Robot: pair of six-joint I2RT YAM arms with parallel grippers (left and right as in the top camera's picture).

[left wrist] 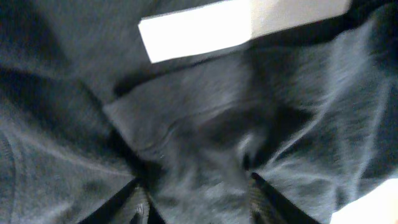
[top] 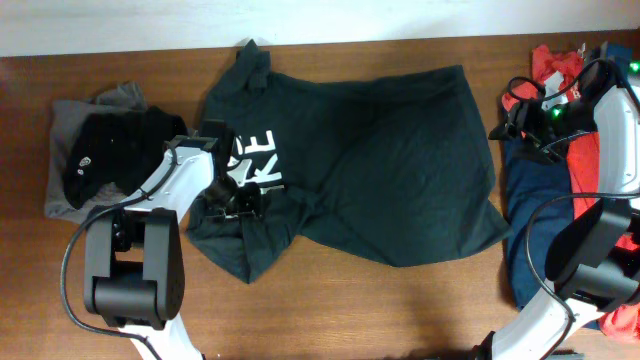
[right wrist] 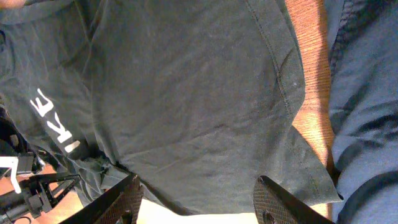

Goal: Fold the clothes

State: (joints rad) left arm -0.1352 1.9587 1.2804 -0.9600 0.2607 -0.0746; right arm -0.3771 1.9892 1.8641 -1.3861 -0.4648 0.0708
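Note:
The dark green-black T-shirt (top: 400, 170) with white letters (top: 258, 155) lies spread across the table, its left side bunched and creased. My left gripper (top: 238, 205) is down on that bunched part below the letters. In the left wrist view its fingers (left wrist: 198, 202) are apart with wrinkled shirt cloth (left wrist: 205, 124) between them and a white letter (left wrist: 199, 28) above. My right gripper (top: 510, 125) is held up beside the shirt's right edge. In the right wrist view it (right wrist: 196, 199) is open and empty above the shirt (right wrist: 186, 93).
A pile of red (top: 555, 70) and navy (top: 530, 200) garments lies at the right edge; the navy cloth (right wrist: 367, 93) shows in the right wrist view. A grey garment (top: 70, 130) with a black one (top: 110, 150) on it lies at the left. The wooden table (top: 400, 310) shows in front.

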